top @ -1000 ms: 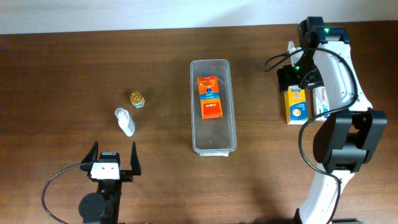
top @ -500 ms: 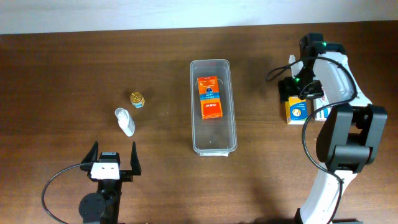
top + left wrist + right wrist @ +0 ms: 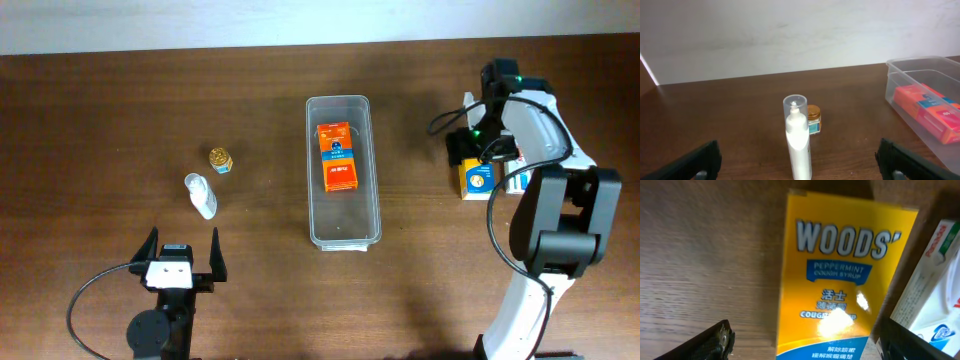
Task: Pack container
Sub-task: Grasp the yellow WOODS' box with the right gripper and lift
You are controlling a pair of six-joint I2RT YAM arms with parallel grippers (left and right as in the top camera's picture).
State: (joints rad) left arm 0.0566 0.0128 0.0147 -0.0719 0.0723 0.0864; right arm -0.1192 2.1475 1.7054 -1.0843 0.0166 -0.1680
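The clear plastic container lies lengthwise mid-table with an orange box inside; both show at the right of the left wrist view, container and orange box. My right gripper is open and hangs low over a yellow Woods' cough-syrup box, its fingers either side of that box in the right wrist view. My left gripper is open and empty near the front edge, facing a white bottle.
A white bottle and a small gold-lidded jar lie left of the container. A white box lies right beside the yellow one, also in the right wrist view. A pale wall stands behind the table.
My right gripper has moved toward the front and come down over the yellow box, covering more of it. The left arm and other objects have not moved.
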